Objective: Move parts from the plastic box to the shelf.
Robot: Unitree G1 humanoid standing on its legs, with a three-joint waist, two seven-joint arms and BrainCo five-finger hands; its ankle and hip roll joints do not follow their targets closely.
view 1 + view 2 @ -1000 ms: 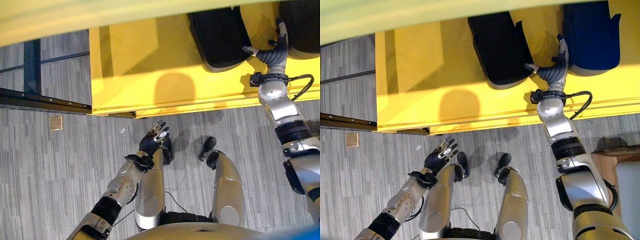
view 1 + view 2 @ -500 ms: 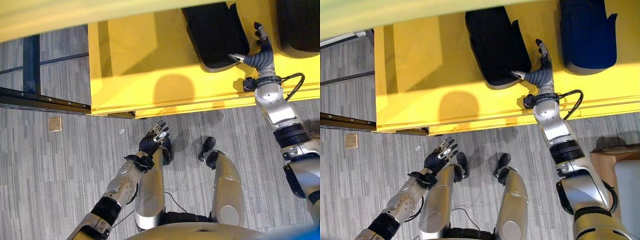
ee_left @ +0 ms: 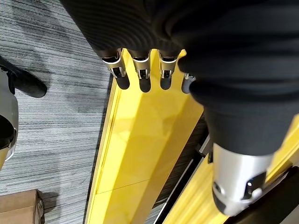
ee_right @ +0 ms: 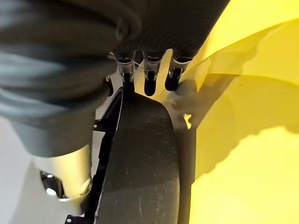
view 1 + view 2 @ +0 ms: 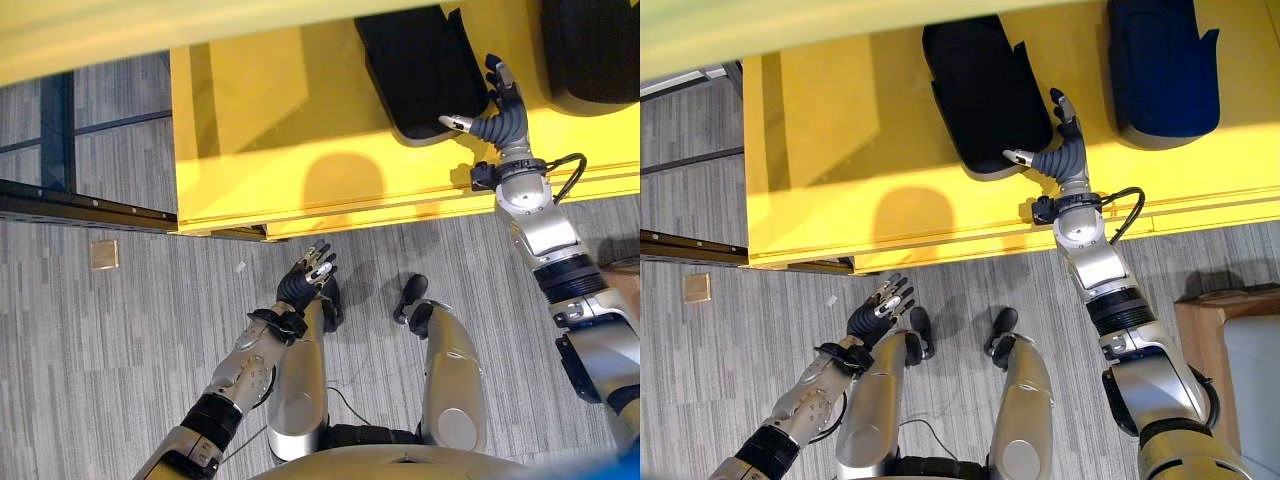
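Observation:
A black moulded part (image 5: 420, 70) lies on the yellow shelf (image 5: 260, 130), and a dark blue part (image 5: 1160, 60) sits to its right. My right hand (image 5: 500, 120) is at the black part's near right corner. It is open, with straight fingers up along the right edge and the thumb stretched along the near edge. In the right wrist view its fingertips (image 4: 149, 84) reach just past the part's black surface (image 4: 140, 158). My left hand (image 5: 305, 280) hangs low over the carpet in front of the shelf, open and holding nothing; its straight fingers (image 3: 140, 79) point toward the shelf's edge.
A yellow upper board (image 5: 150, 30) crosses the top of the view. On the grey carpet left of the shelf run a black rail (image 5: 90, 205), a small tan square (image 5: 102, 254) and a white scrap (image 5: 240, 267). A brown wooden box (image 5: 1230, 330) stands at the right.
My right hand has moved left, from the gap between the two parts to the black part's near right corner. The left hand has stayed put. The view has shifted slightly.

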